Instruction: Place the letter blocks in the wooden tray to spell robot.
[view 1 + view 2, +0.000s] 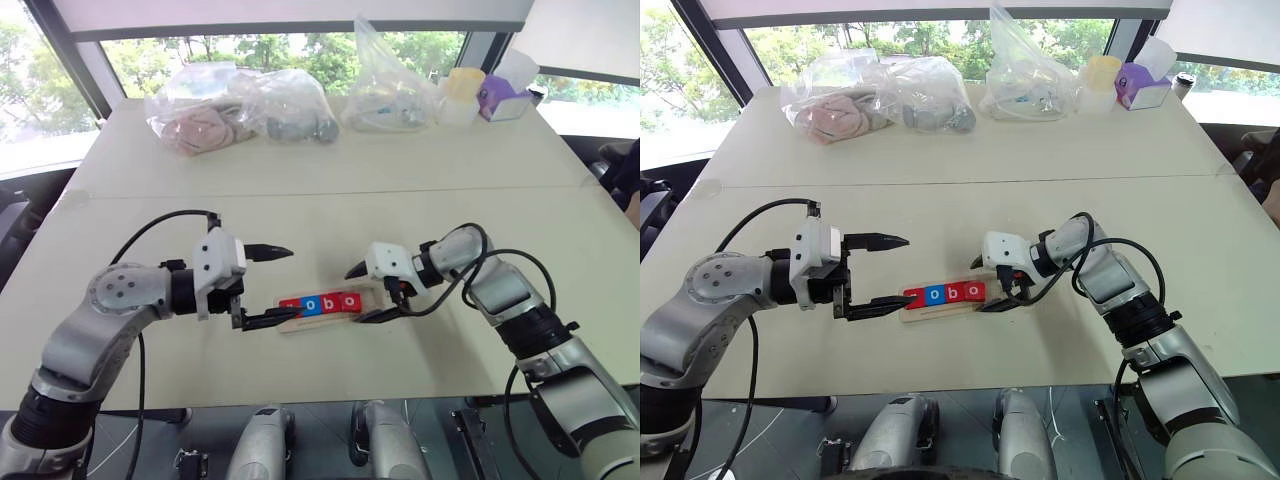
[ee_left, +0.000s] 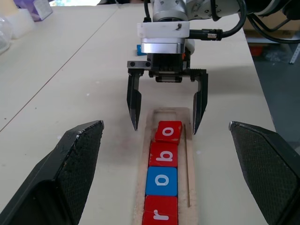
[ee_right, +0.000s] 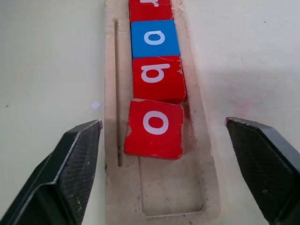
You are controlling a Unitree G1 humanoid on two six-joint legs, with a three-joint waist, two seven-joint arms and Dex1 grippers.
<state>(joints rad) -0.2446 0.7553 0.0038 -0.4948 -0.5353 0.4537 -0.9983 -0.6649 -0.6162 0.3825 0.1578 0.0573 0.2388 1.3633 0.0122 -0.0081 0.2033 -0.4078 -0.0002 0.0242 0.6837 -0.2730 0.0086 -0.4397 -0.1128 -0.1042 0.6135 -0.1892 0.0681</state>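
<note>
The wooden tray point(image 2: 164, 114) lies on the table between my two grippers. Four letter blocks sit in its slot in a row: red r point(image 2: 161, 212), blue o point(image 2: 161, 181), red b point(image 2: 163, 153) and red o point(image 3: 154, 129), the last one slightly askew. The slot's end beyond that red o is bare. My right gripper point(image 1: 362, 294) is open, its fingers point(image 2: 133, 103) straddling the tray's end beside the red o, holding nothing. At the tray's other end my left gripper point(image 1: 268, 286) is open, its fingers well above the table, clear of the tray. A small blue piece point(image 2: 139, 48) lies on the table behind the right gripper.
Clear plastic bags point(image 1: 235, 110) with bundled items and another bag point(image 1: 385, 85) stand at the table's far side, with a pale container point(image 1: 462, 92) and a purple box point(image 1: 505, 98) at the far right. The table's front edge runs just below the grippers.
</note>
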